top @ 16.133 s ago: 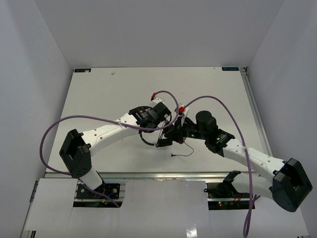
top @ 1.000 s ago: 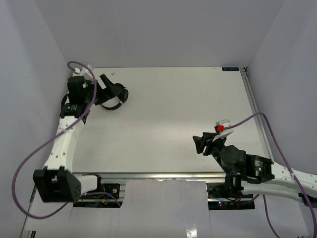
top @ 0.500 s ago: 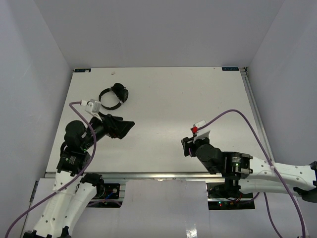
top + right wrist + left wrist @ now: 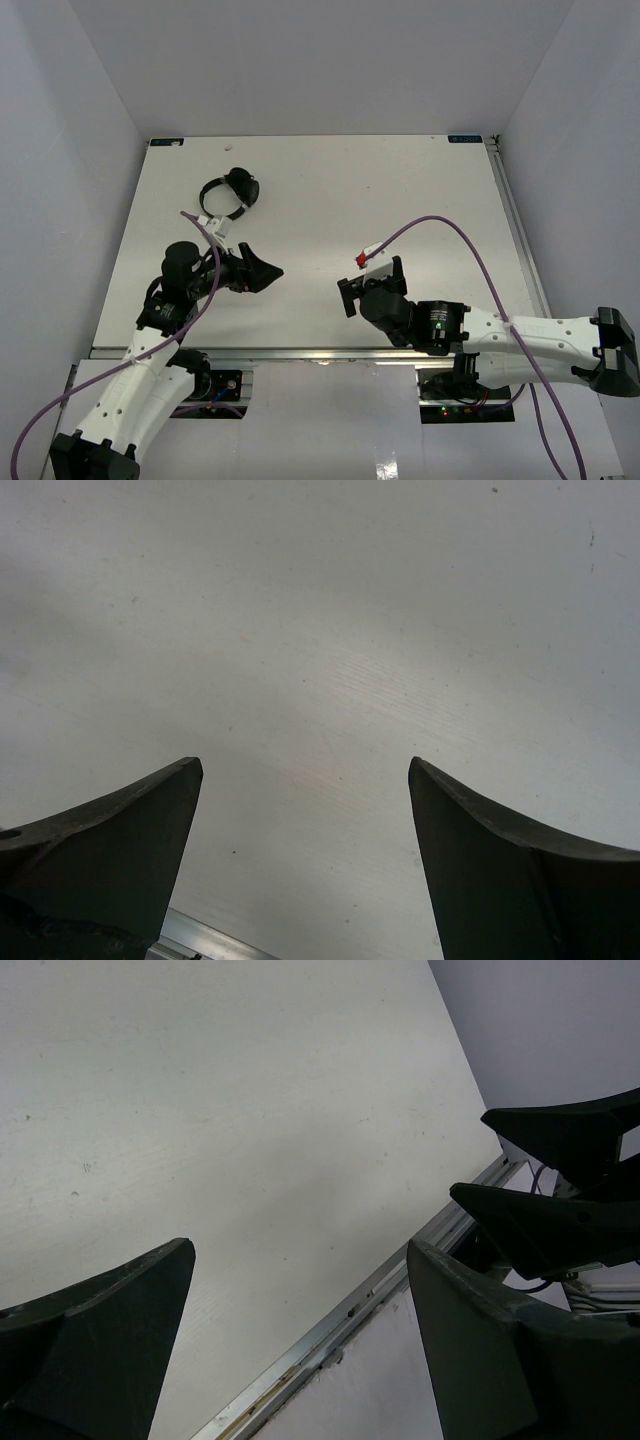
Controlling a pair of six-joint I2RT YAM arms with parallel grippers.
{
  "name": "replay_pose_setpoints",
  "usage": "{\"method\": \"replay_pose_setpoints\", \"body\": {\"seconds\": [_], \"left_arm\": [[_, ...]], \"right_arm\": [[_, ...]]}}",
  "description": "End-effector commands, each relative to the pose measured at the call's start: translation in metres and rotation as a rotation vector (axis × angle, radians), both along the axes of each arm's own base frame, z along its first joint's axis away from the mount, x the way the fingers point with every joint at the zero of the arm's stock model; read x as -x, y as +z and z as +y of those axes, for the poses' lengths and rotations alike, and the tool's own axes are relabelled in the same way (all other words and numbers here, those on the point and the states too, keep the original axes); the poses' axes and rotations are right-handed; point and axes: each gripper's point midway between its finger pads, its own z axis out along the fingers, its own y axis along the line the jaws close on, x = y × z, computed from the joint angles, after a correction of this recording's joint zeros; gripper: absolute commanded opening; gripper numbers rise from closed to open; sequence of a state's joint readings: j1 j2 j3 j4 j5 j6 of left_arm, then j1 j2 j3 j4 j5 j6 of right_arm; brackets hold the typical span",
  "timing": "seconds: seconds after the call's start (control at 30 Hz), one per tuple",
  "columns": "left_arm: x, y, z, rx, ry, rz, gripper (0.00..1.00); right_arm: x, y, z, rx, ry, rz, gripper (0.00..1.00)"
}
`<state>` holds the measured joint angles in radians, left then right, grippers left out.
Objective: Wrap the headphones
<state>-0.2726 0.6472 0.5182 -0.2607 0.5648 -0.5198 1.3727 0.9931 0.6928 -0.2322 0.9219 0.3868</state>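
Headphones on the tabletop, both end effectors spread wide.
From above, we see the headphones (image 4: 228, 193) at the tabletop's (image 4: 400, 190) far left, well apart from the left end effector (image 4: 262, 272) and the right end effector (image 4: 345, 296). On the left wrist view, the fingers (image 4: 110, 1330) gape over bare tabletop. The right wrist view shows likewise.

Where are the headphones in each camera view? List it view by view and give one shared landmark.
Top external: the headphones lie at the far left of the table, beyond the left claw.
Left wrist: not in it.
Right wrist: not in it.
Shared landmark: the metal rail along the table's near edge, which runs across the lower middle of the left wrist view and shows at the bottom left of the right wrist view.
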Motion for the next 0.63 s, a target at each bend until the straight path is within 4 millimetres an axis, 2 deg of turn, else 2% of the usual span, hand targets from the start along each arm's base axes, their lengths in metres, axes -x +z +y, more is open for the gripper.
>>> {"method": "replay_pose_setpoints", "body": {"seconds": [0.0,0.2,0.6], "left_arm": [[0.0,0.004,-0.004,-0.008,-0.012,-0.015,0.98],[0.003,-0.006,-0.011,-0.025,-0.043,0.03,0.98],[0.004,-0.007,-0.014,-0.029,-0.054,0.032,0.98]], "right_arm": [[-0.007,0.04,-0.001,-0.175,-0.07,-0.037,0.9],[-0.004,0.047,-0.008,-0.225,-0.061,-0.035,0.9],[-0.004,0.049,-0.012,-0.246,-0.074,-0.04,0.9]]}}
